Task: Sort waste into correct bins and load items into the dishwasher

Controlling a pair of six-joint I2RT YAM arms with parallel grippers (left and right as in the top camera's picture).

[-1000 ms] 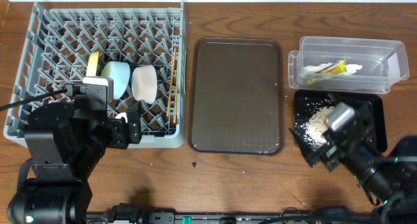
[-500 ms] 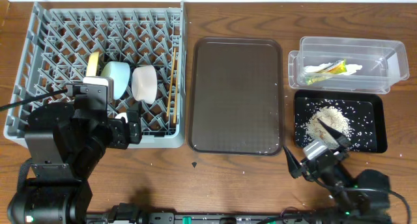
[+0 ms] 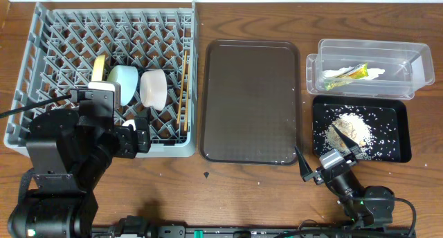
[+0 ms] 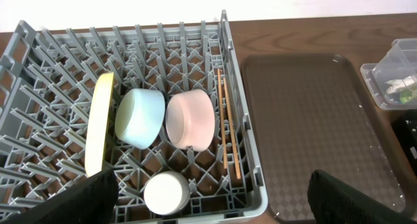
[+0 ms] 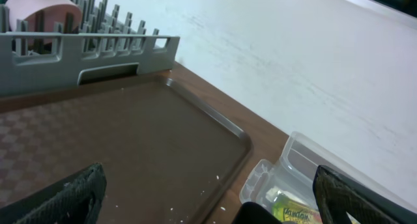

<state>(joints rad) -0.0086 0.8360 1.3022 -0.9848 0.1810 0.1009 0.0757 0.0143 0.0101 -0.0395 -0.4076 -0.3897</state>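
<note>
Scraps of beige crumbly food (image 3: 349, 129) lie in the shallow black rectangular tray (image 3: 405, 138); your left claw (image 4: 212, 195) and right claw (image 3: 324, 153) gape wide, empty.

Only upright pegs stand in the back rows and left side of the large grey plastic dish rack (image 3: 41, 30), so entry from above is open there. Its front-right part is blocked by the round yellow plate (image 3: 100, 68) on edge, the light blue bowl (image 3: 125, 82), the pink bowl (image 3: 154, 88), the small white cup (image 4: 167, 192) and the two thin wooden chopsticks (image 3: 184, 93). Its near-left corner is covered by the left arm (image 3: 66, 144). A wide bare surface is offered by the dark brown rectangular serving tray (image 3: 251, 103). Only a narrow gap is left between it and the clear rectangular plastic tub (image 3: 374, 44) and the shallow black tray (image 3: 394, 117). The gap's near end is occupied by the right gripper (image 3: 325, 153), fingers spread.
</note>
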